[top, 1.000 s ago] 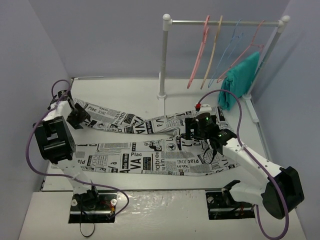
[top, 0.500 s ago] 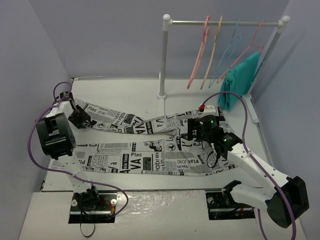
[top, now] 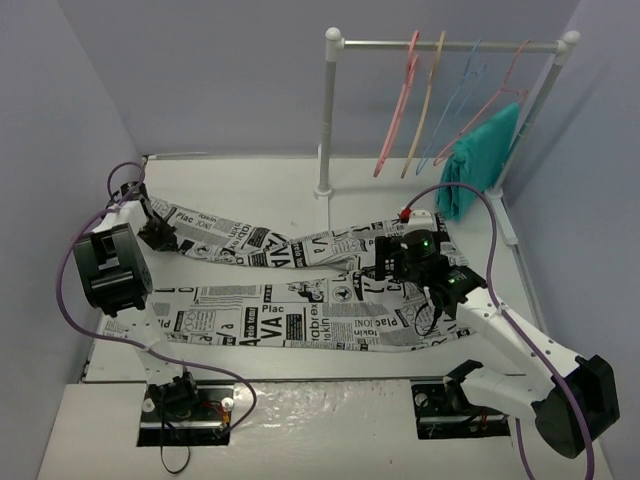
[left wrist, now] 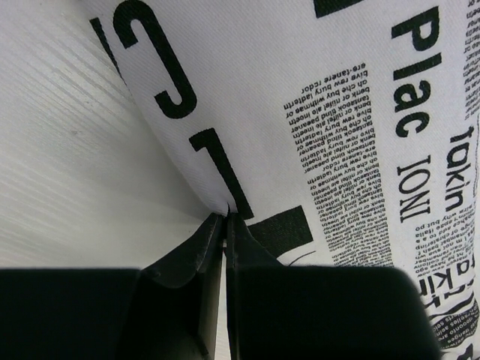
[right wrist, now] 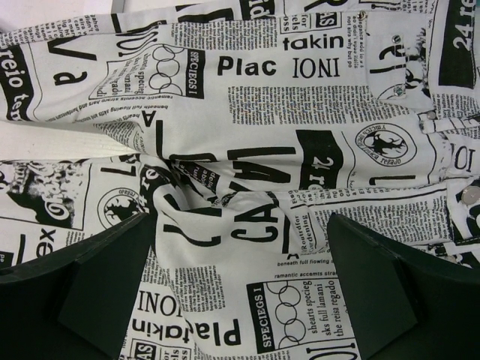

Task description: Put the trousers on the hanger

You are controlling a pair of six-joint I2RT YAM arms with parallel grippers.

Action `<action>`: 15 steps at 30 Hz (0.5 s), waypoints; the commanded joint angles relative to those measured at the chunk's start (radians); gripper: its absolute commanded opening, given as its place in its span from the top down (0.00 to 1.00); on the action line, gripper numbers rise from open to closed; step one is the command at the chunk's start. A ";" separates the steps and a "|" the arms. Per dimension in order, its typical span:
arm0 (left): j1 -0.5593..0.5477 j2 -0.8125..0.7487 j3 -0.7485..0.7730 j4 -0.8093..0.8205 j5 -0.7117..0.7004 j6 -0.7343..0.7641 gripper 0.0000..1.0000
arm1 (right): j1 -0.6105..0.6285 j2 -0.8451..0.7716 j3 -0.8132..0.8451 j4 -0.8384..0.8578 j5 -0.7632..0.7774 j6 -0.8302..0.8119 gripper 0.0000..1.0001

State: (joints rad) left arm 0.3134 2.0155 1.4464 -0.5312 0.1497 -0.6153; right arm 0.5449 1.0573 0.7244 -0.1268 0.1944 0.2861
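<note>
We count one pair of trousers, one clothes rail, one teal garment and four hangers: one thick pink hanger, one tan hanger, one blue wire hanger, one thin pink hanger.

Overhead view looks down; wrist views close; all share trousers.

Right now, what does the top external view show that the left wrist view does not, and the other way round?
Only top external: the thick pink plastic hanger on the white rail, the teal garment hanging from that rail, and the right gripper open over the white newspaper-print trousers. Only left wrist: the left gripper with its jaws pinched shut on an edge of the fabric, and the small print readable. Both: the trousers lying on the white table.
</note>
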 commanded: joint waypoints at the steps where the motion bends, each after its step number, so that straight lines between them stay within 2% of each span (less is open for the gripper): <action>1: -0.008 -0.038 -0.019 0.004 -0.030 0.058 1.00 | 0.006 -0.041 0.049 0.007 0.022 -0.017 0.00; 5: -0.005 -0.140 -0.049 -0.055 -0.054 0.086 1.00 | 0.004 -0.058 0.070 -0.011 0.023 -0.037 0.00; 7: -0.005 -0.241 -0.050 -0.112 -0.082 0.094 1.00 | 0.004 -0.066 0.080 -0.020 0.027 -0.045 0.00; 12: -0.007 -0.483 -0.003 -0.323 -0.190 0.129 1.00 | 0.006 -0.083 0.111 -0.039 0.018 -0.070 0.00; 15: -0.011 -0.554 0.070 -0.403 -0.229 0.138 1.00 | 0.004 -0.072 0.131 -0.048 0.006 -0.086 0.00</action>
State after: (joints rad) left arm 0.3090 1.6343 1.3771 -0.7802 0.0278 -0.5198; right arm 0.5449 0.9918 0.7900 -0.1854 0.1945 0.2376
